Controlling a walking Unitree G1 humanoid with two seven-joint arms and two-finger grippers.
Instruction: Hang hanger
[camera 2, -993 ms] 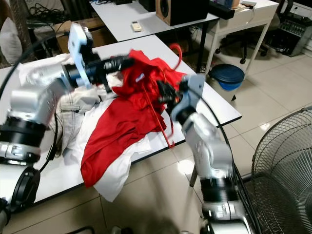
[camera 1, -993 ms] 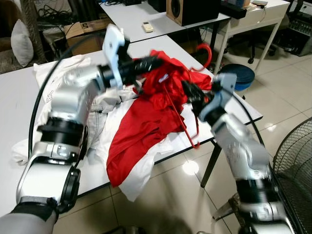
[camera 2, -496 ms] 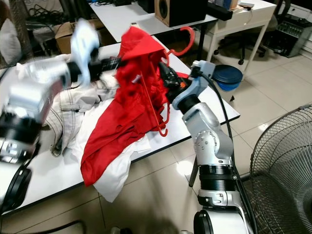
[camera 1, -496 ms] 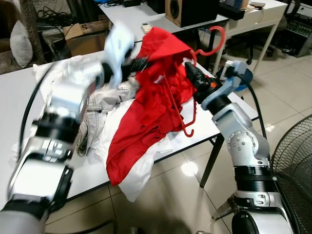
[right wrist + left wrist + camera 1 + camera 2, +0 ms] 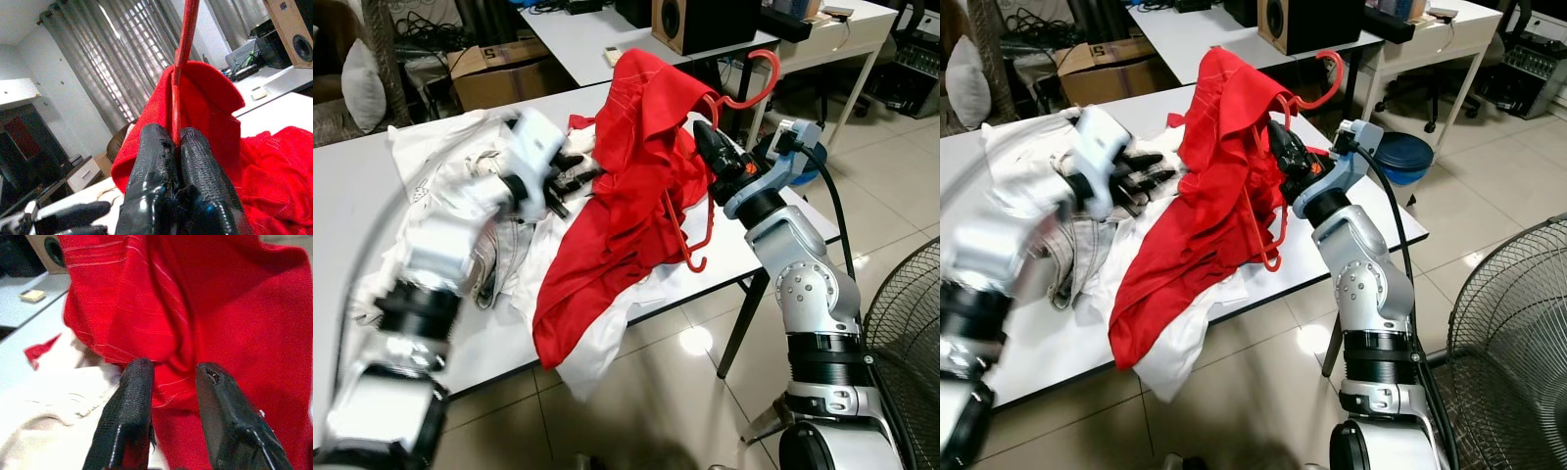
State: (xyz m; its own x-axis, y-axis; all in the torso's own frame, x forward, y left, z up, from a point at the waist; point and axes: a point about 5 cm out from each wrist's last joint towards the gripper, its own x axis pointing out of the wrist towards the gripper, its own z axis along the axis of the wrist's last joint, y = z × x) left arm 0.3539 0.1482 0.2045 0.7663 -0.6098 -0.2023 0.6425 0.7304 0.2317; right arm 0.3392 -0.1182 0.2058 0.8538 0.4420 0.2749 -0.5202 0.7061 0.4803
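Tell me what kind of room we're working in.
Probably an office or workshop doubling as a laundry spot: white desks, a speaker and cardboard box behind, a fan on tiled floor.

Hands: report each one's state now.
Left hand: open, at the red cloth garment.
Right hand: shut on the red plastic hanger.

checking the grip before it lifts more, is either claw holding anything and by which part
The right claw pinches the red hanger by its thin rod, with the red garment draped over it. The left claw is open, holding nothing.
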